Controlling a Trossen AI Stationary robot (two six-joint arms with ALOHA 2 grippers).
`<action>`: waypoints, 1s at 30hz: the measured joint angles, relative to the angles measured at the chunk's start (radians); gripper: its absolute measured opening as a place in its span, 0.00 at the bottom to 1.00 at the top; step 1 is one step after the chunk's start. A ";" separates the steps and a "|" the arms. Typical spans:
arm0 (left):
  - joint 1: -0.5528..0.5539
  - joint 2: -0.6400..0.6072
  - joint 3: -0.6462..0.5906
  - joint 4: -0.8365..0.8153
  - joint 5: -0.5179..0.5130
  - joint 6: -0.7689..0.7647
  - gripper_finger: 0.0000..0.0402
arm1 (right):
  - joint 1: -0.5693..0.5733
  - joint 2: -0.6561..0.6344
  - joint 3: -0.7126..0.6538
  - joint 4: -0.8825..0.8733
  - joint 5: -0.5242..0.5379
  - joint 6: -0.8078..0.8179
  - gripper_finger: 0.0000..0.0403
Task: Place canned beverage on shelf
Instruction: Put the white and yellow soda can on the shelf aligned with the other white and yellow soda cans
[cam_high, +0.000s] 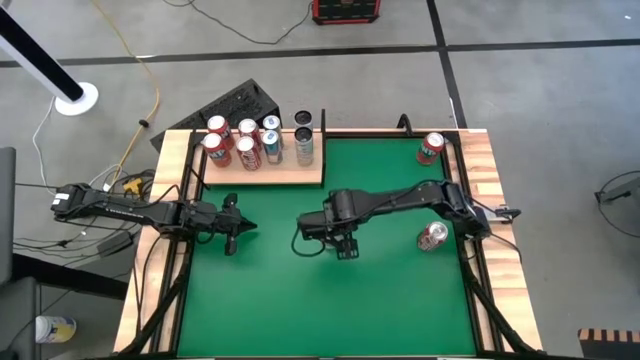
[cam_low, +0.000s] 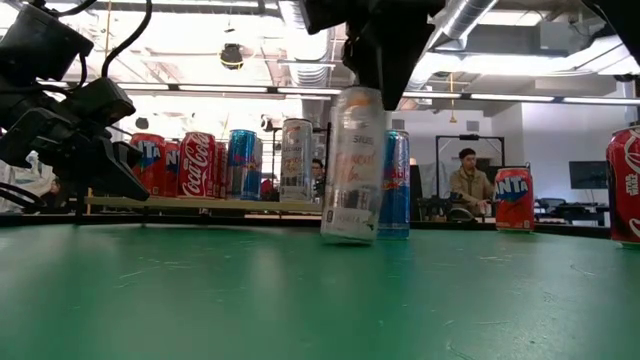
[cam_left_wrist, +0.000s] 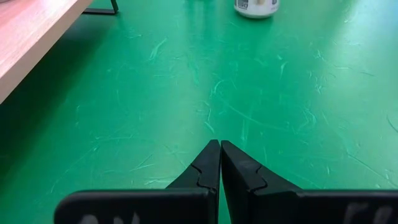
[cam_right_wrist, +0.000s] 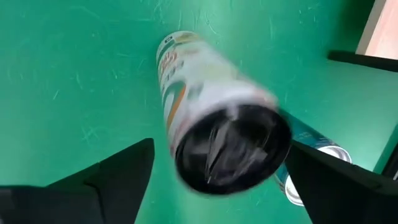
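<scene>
A white can (cam_low: 353, 165) stands tilted on the green table (cam_high: 330, 290), under the right gripper (cam_right_wrist: 214, 162).

The right gripper's jaws are wide apart, one on each side of the can's top, and do not squeeze it. A blue can (cam_low: 395, 183) stands just behind the white can. The shelf (cam_high: 262, 172) lies at the far left of the table with many cans (cam_high: 245, 142) on it. One red can (cam_high: 431, 148) stands at the far right, and another can (cam_high: 432, 236) stands near the right edge. The left gripper (cam_left_wrist: 219, 165) waits at the left, over the table, jaws pressed together.
</scene>
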 joint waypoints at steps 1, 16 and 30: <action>0.000 0.000 0.000 0.000 0.000 0.000 0.00 | 0.002 0.000 0.000 0.000 0.000 0.000 0.97; 0.000 0.000 0.000 0.000 0.000 0.000 0.00 | 0.017 -0.029 0.010 0.000 -0.035 0.102 0.95; 0.000 0.000 0.000 0.000 0.000 0.000 0.00 | -0.022 -0.166 0.012 0.183 -0.084 0.192 0.95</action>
